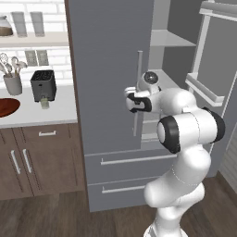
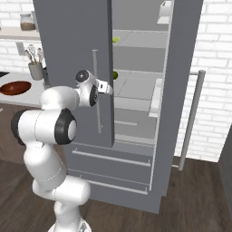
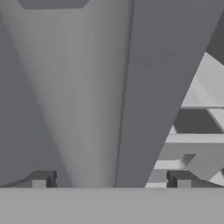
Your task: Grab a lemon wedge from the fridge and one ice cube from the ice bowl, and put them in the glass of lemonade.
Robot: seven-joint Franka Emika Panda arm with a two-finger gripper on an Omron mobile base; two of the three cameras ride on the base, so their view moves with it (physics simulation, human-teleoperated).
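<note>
The grey fridge [image 1: 109,69] has its left door shut and its right door [image 2: 181,90] swung open. My gripper [image 3: 111,179] is open, with nothing held, right at the left door's silver handle [image 1: 139,78] and inner edge. It also shows at the door [image 2: 109,88]. Two tiny things lie on the fridge shelves, a yellow-green one high [image 2: 116,40] and a round, dark green one lower [image 2: 114,75]; I cannot tell which is the lemon wedge. On the left counter sit the ice bowl [image 1: 7,107] and the glass of lemonade [image 1: 44,102]. The ice cube is too small to make out.
A black toaster [image 1: 43,84] stands just behind the glass, with a grey utensil cup [image 1: 13,84] beside it. Two tall glasses [image 1: 28,23] stand on the wall shelf. Two fridge drawers [image 1: 125,159] lie below the doors. The open door carries bins [image 2: 156,97].
</note>
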